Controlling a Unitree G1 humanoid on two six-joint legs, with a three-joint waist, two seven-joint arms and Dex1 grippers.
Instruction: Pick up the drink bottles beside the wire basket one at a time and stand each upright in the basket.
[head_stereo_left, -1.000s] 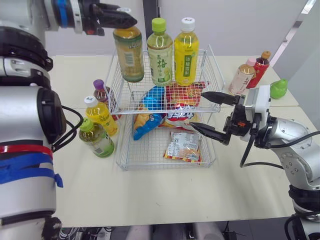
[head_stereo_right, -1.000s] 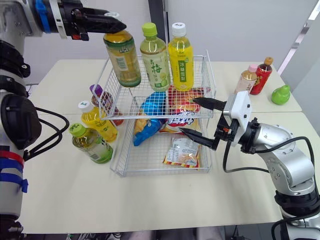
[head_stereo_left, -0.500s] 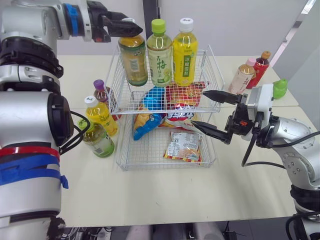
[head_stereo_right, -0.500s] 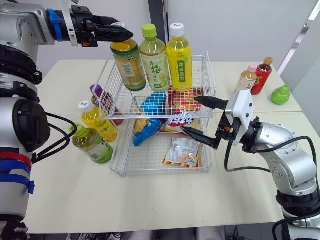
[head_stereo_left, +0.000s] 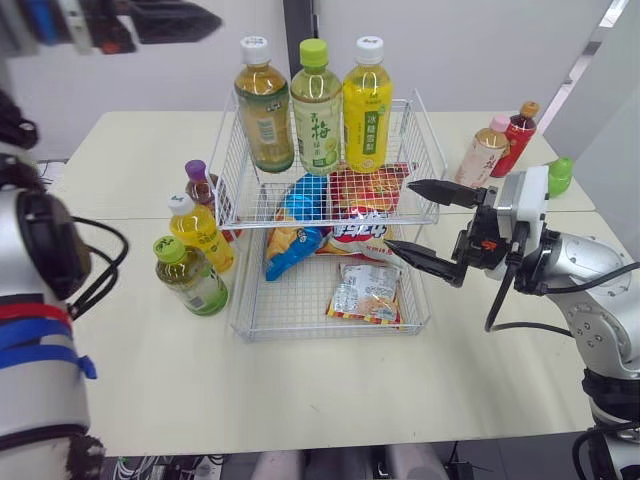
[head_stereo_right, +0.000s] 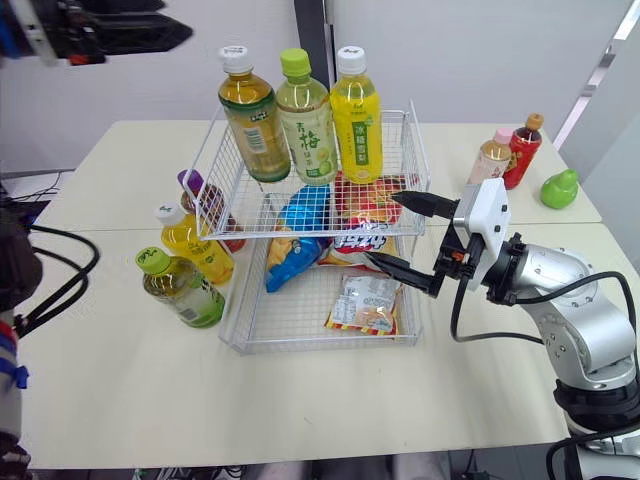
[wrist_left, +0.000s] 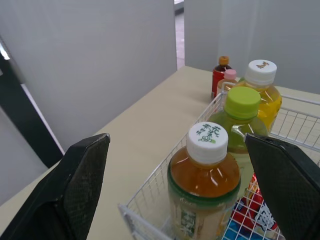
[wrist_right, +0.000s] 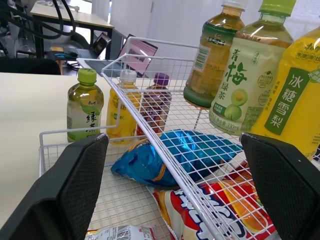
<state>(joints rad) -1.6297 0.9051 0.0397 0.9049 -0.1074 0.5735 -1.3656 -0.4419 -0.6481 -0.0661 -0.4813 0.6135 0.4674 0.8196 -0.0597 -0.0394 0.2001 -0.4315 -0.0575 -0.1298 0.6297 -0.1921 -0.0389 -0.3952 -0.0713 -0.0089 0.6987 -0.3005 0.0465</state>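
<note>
An amber tea bottle (head_stereo_left: 264, 110) with a white cap stands upright in the upper tier of the wire basket (head_stereo_left: 300, 333), beside a green-capped bottle (head_stereo_left: 317, 108) and a yellow bottle (head_stereo_left: 367, 103). My left gripper (head_stereo_left: 185, 20) is open and empty, up and to the left of the amber bottle (wrist_left: 204, 177), apart from it. Left of the basket stand a purple-capped bottle (head_stereo_left: 200, 184), a yellow bottle (head_stereo_left: 201, 235) and a green bottle (head_stereo_left: 190, 278). My right gripper (head_stereo_left: 400, 214) is open and empty at the basket's right side.
Snack bags lie in the basket's lower tier: blue (head_stereo_left: 300, 225), red (head_stereo_left: 360, 195), and a pale packet (head_stereo_left: 365, 293). At the back right stand a pink-capped bottle (head_stereo_left: 483, 150), a red bottle (head_stereo_left: 516, 135) and a green pear-shaped object (head_stereo_left: 560, 175).
My left gripper let go of the amber bottle, opened wide and drew back up and to the left. The bottle now stands free in the basket. The right arm hardly moved.
</note>
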